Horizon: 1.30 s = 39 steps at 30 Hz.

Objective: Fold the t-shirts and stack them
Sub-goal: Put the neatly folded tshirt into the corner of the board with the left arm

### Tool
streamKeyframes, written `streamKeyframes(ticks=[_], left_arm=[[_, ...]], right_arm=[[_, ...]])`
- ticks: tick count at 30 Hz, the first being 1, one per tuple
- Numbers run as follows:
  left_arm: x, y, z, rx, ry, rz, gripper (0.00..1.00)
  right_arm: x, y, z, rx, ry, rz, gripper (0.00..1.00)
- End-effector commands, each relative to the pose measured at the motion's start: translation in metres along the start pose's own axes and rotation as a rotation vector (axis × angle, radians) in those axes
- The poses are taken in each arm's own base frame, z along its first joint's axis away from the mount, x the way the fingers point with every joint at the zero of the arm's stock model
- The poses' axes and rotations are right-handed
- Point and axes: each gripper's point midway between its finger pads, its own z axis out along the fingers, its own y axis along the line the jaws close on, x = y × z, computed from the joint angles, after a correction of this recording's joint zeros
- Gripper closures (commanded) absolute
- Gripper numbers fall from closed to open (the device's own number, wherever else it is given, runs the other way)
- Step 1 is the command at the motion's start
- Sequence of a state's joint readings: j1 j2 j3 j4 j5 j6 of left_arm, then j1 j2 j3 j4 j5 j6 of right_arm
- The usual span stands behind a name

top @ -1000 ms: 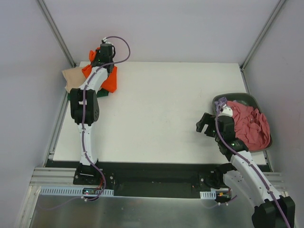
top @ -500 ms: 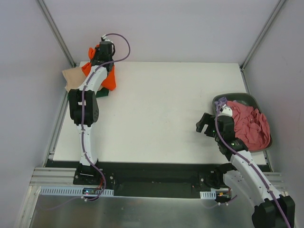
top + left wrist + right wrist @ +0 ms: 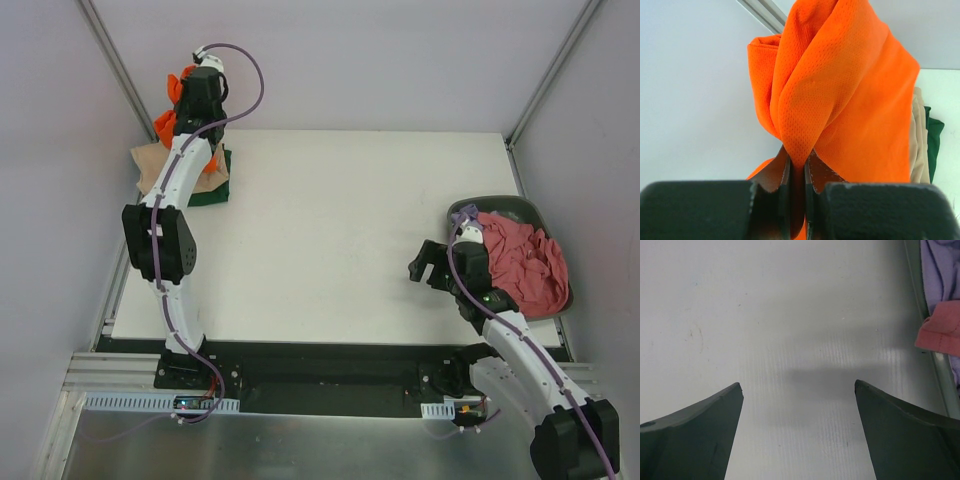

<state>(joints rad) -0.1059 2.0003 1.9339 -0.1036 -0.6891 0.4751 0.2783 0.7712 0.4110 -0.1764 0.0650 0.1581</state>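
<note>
My left gripper (image 3: 186, 92) is shut on the bright orange t-shirt (image 3: 166, 124) and holds it up above the table's far left corner; in the left wrist view the cloth (image 3: 840, 90) is pinched between the jaws (image 3: 797, 165). Below it lie a beige t-shirt (image 3: 152, 162) and a folded dark green t-shirt (image 3: 212, 190). My right gripper (image 3: 425, 262) is open and empty over bare table (image 3: 798, 385), left of the basket. A dusty pink t-shirt (image 3: 528, 262) and a lilac t-shirt (image 3: 464, 215) lie in the basket.
The dark grey oval basket (image 3: 510, 204) stands at the table's right edge; its rim shows in the right wrist view (image 3: 914, 270). Grey walls and metal frame posts (image 3: 118, 62) enclose the white table (image 3: 330, 230).
My left gripper has risen and moved back with the orange t-shirt, lifting it off the beige and green shirts. The right arm has barely moved.
</note>
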Motion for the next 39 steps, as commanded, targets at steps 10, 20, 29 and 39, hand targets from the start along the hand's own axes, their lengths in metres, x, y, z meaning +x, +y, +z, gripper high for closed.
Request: streamKeyframes(ticks=[10,20,29,39], left_arm=[[-0.008,-0.016,-0.004,0.039,-0.021,-0.046,1.00],[-0.036,-0.016,-0.029,0.079,-0.065,-0.109,1.00],[-0.026,-0.023,-0.023,0.097,-0.037,-0.116,1.00],[0.049,-0.048,0.026,0.138,0.128,-0.105,1.00]], right_arm=[[-0.018,0.008,-0.002,-0.022,-0.031,-0.012,0.04],[-0.013,0.013,-0.001,-0.047,-0.005,-0.014,0.04],[-0.013,0.012,0.001,-0.039,0.002,-0.016,0.04],[-0.014,0.008,0.003,-0.015,0.011,-0.019,0.04]])
